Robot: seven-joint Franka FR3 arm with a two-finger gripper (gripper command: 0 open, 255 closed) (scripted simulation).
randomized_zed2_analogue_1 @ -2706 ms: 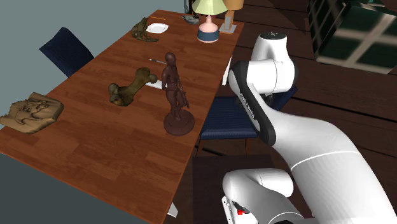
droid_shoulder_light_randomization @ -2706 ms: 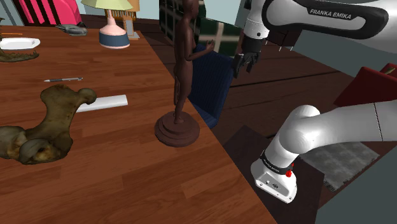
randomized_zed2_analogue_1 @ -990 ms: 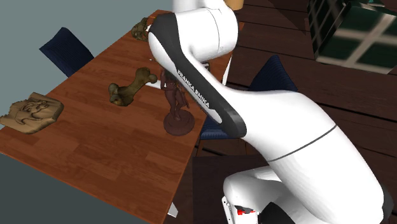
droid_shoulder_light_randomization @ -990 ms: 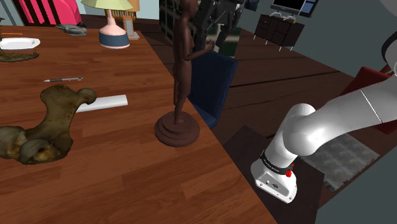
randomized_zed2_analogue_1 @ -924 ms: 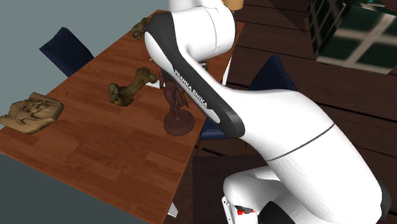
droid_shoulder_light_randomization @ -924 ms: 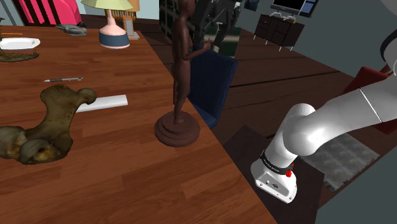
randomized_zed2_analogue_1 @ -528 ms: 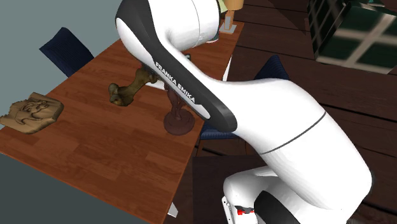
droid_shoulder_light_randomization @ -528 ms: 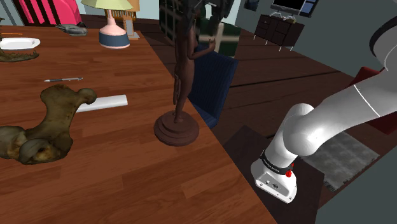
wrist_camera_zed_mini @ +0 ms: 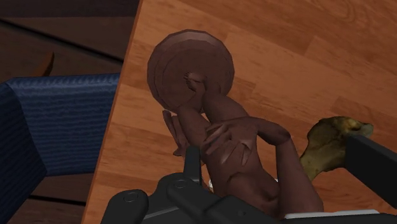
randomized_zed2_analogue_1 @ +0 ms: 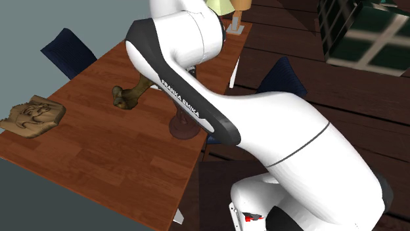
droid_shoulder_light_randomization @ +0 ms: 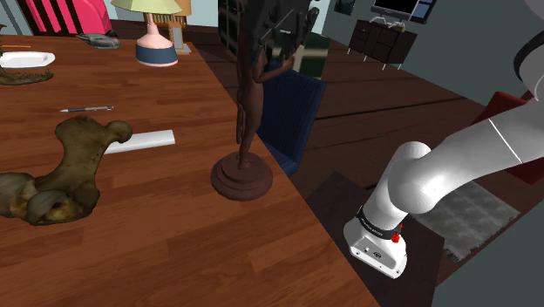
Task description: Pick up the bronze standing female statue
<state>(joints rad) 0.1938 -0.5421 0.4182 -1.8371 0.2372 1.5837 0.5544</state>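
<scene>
gripper (wrist_camera_zed_mini: pixel 275 147) spread wide astride the brown statue (wrist_camera_zed_mini: pixel 222 130), wrist view shows one finger (wrist_camera_zed_mini: pixel 375 160) clear of its torso, shoulder view shows the gripper covering its head

Place: a home, apparently a dining or living room.
Table: a long reddish-brown wooden table (droid_shoulder_light_randomization: pixel 166 249), with a dark blue fabric chair (droid_shoulder_light_randomization: pixel 295 113) at its right edge.
Lamp: a pink-based, pale-shaded table lamp (droid_shoulder_light_randomization: pixel 157 44) at the far end.
Floor: dark wooden planks (droid_shoulder_light_randomization: pixel 384 113).
Furniture: a low dark cabinet (droid_shoulder_light_randomization: pixel 384 39), far right.
</scene>
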